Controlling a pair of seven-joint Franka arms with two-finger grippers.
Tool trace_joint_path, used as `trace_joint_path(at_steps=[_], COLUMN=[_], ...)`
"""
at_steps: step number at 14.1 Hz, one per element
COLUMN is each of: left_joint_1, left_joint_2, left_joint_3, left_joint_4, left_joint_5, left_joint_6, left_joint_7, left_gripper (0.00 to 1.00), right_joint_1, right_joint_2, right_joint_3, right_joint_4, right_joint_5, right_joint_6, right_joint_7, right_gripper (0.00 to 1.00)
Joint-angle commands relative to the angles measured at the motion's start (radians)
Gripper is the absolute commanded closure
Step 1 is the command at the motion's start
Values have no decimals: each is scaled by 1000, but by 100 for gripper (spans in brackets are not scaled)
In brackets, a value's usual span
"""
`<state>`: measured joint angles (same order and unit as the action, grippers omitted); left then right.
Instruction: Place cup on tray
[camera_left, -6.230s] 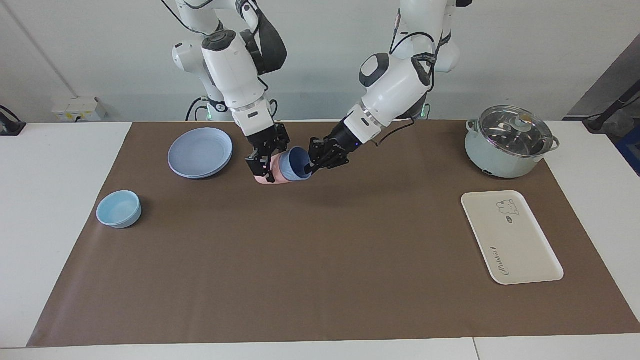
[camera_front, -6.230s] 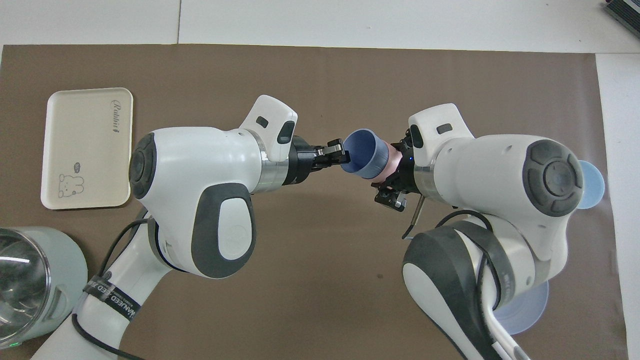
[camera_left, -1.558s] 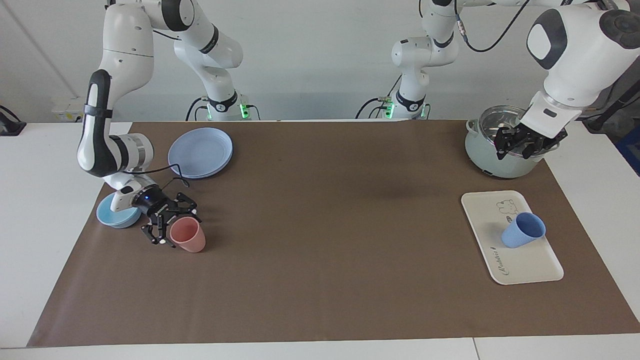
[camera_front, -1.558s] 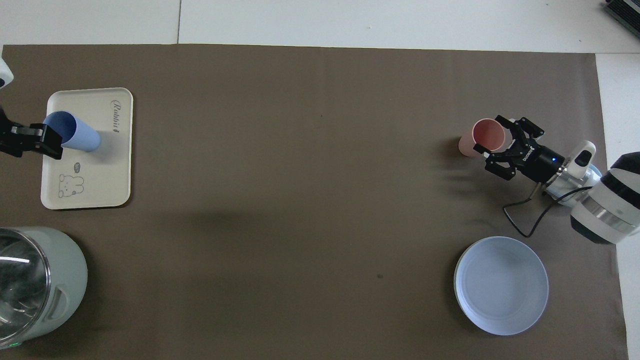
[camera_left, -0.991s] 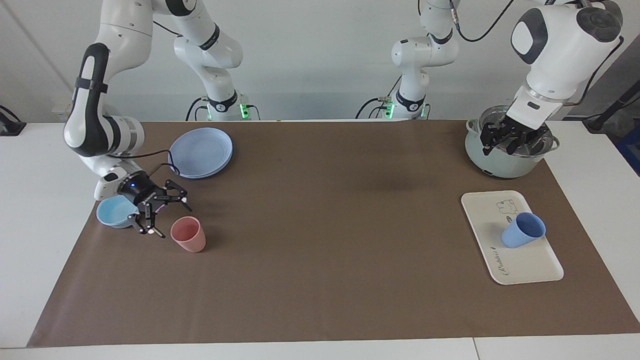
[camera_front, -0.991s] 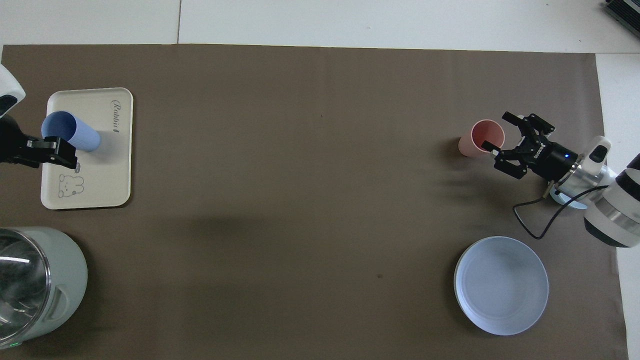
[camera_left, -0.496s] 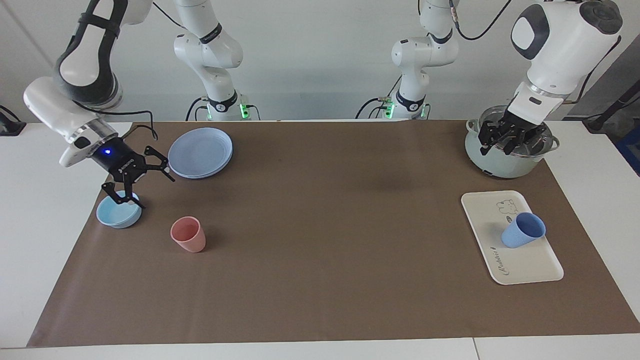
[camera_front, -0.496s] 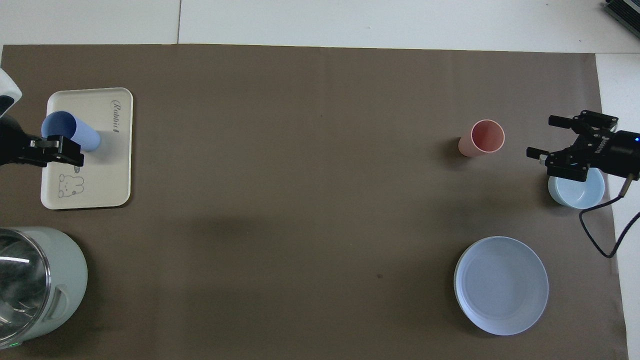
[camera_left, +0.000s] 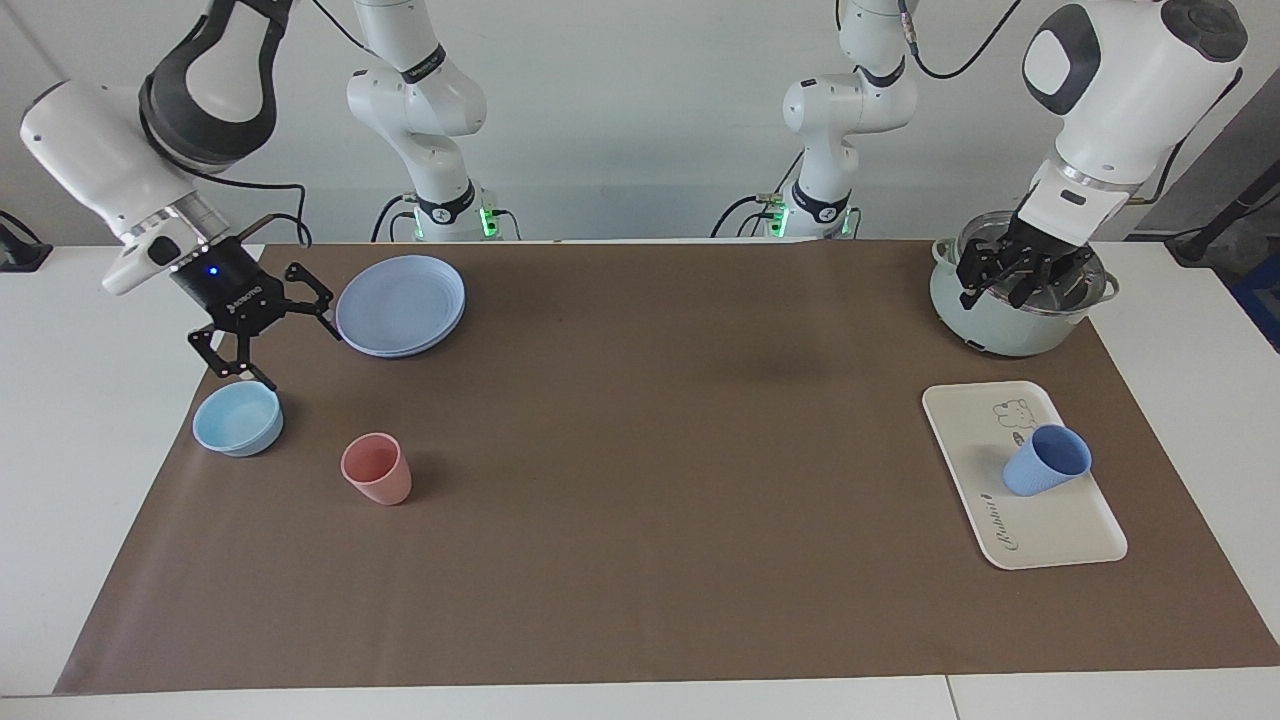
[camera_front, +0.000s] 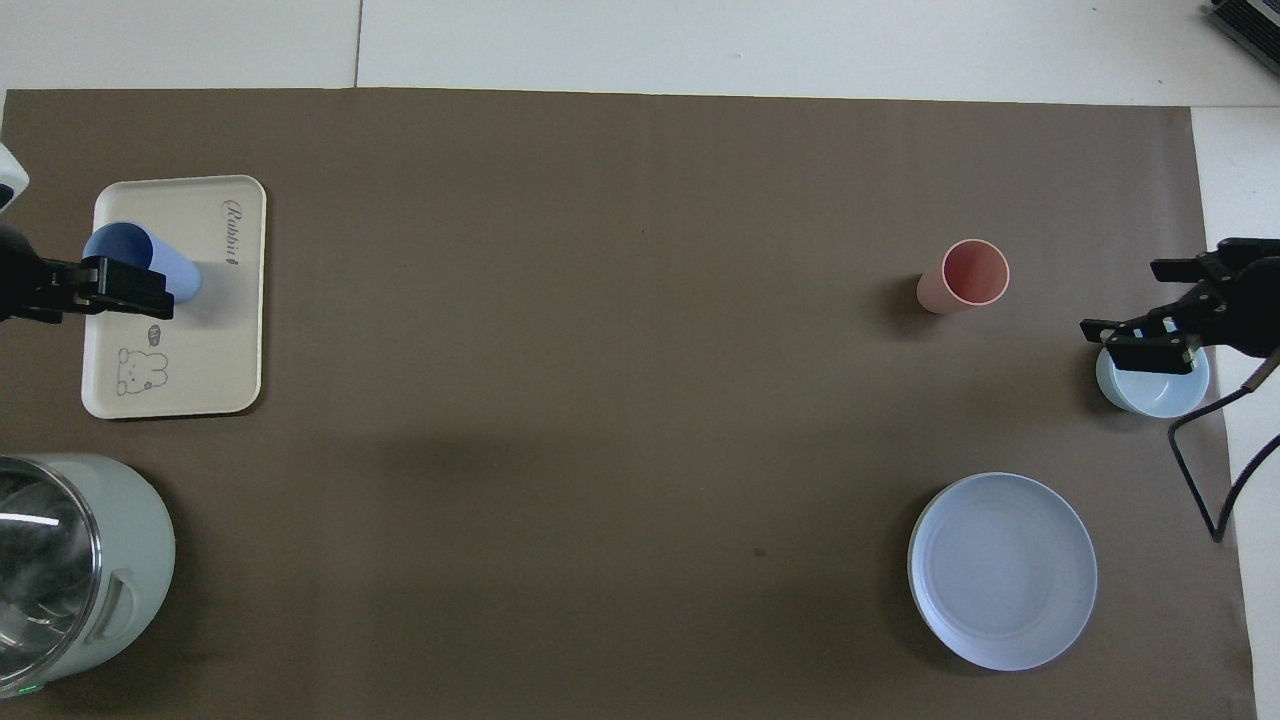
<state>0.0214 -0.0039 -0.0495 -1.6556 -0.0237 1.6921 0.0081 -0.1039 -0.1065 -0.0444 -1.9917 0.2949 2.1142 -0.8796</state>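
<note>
The cup is seen standing upright on the tray, free of both grippers. The tray is used as landmark: the pot lies nearer to the robots than the tray. The left gripper is held in the air near the tray, jaws spread and empty. The right gripper is held well apart from the tray, over the light-blue bowl, jaws wide and empty. A pink cup is noted beside that bowl.

The periwinkle-blue cup stands upright on the cream-white tray, just beside its bear drawing.
</note>
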Motion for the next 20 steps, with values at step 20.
trace_joint_path(at_steps=[20], left_joint_1=[-1], left_joint_2=[-22], left_joint_3=[10], left_joint_4=[16], left_joint_5=[1], left_joint_6=[0], left_joint_7=[-7], left_gripper=[0], right_joint_1=[151], right_joint_2=[36], right_joint_3=[-5], right_joint_4=[387], right_joint_5=[-310], right_joint_6=[-599], right_joint_7=[814], right_gripper=[0])
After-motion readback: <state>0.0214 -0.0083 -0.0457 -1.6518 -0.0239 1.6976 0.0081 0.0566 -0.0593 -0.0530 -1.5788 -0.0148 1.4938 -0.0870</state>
